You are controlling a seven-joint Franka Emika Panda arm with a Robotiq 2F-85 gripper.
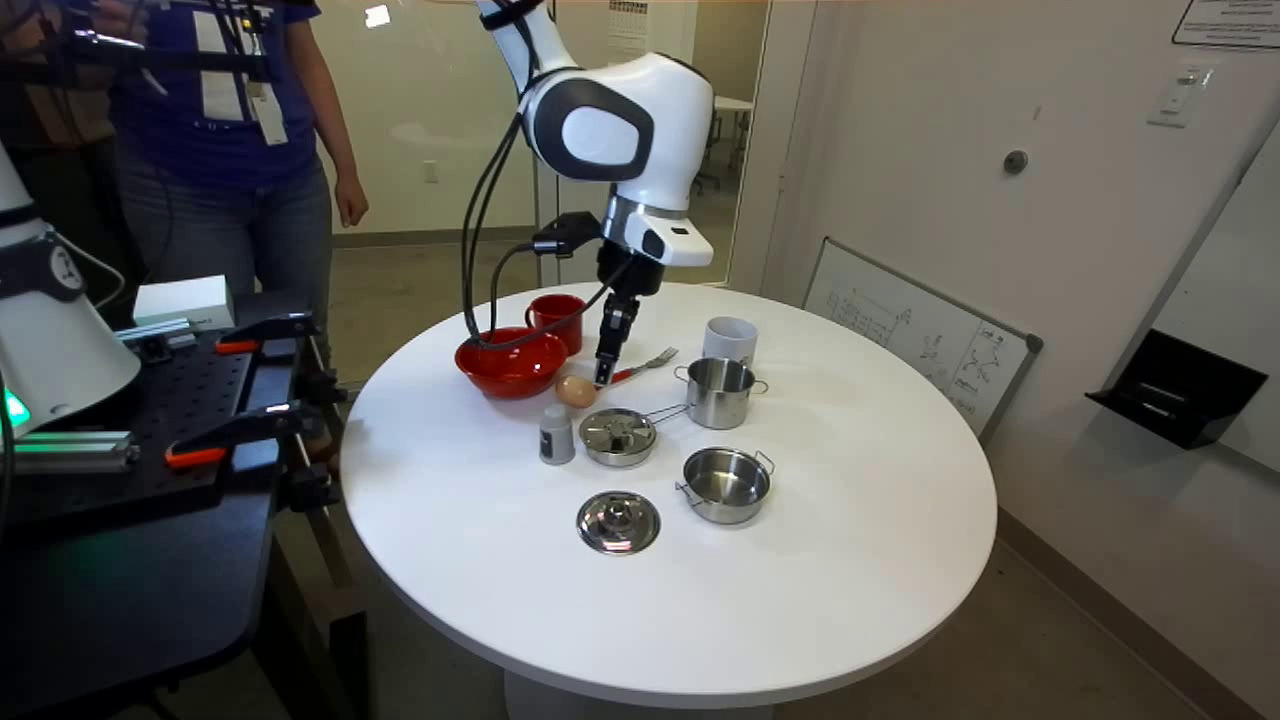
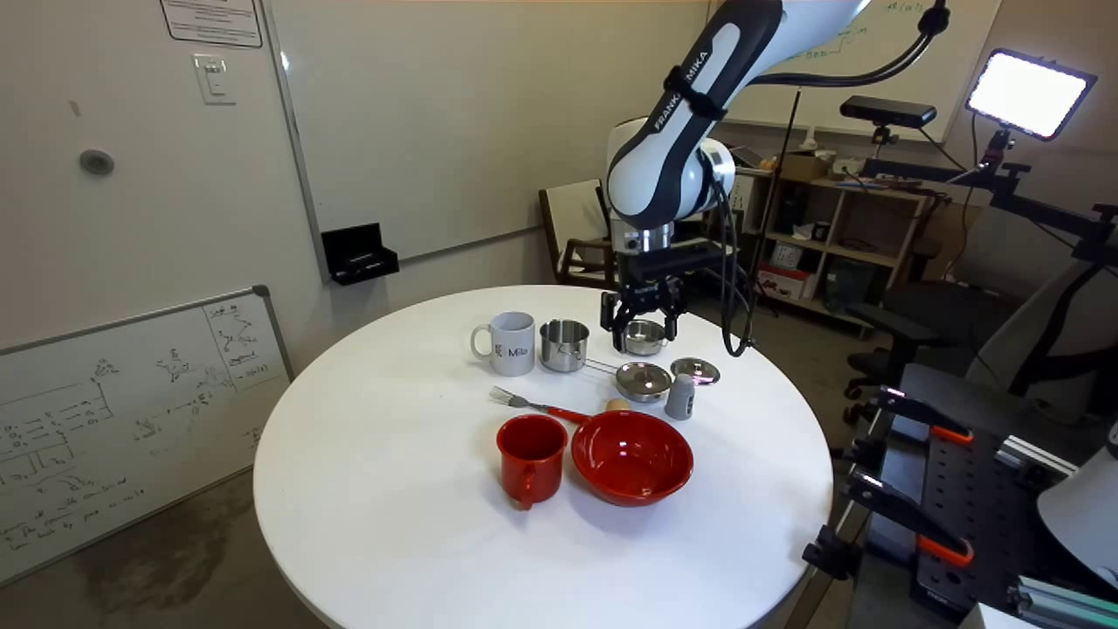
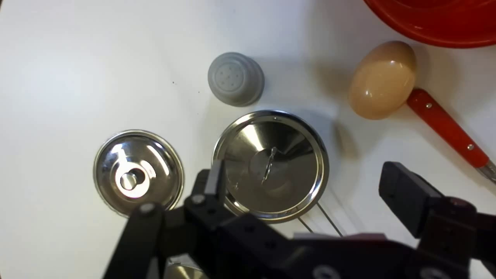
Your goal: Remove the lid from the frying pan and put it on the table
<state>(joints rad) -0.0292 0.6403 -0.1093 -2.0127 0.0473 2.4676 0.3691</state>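
While a knobbed, mirror-bright lid (image 1: 618, 523) is lying nearest in an exterior view, a low steel pot (image 1: 728, 509) is standing just beside it on the white worktop (image 1: 850, 580), showing bare metal inside. Behind them, a polished, thin-handled lid (image 3: 273, 168) is covering the wire-handled frying pan (image 1: 620, 460); the jaws are hanging above, spread wide and gripping nothing. Farther back, a taller steel pot (image 1: 718, 408) is standing, then a glossy red bowl (image 1: 510, 380).

Your white table (image 1: 850, 560) carries the frying pan (image 1: 622, 460), steel pots (image 1: 717, 408), loose lid (image 1: 618, 523), shaker (image 1: 557, 438), egg (image 3: 383, 79), fork (image 3: 447, 126), mugs (image 2: 533, 461), red bowl (image 2: 631, 459).
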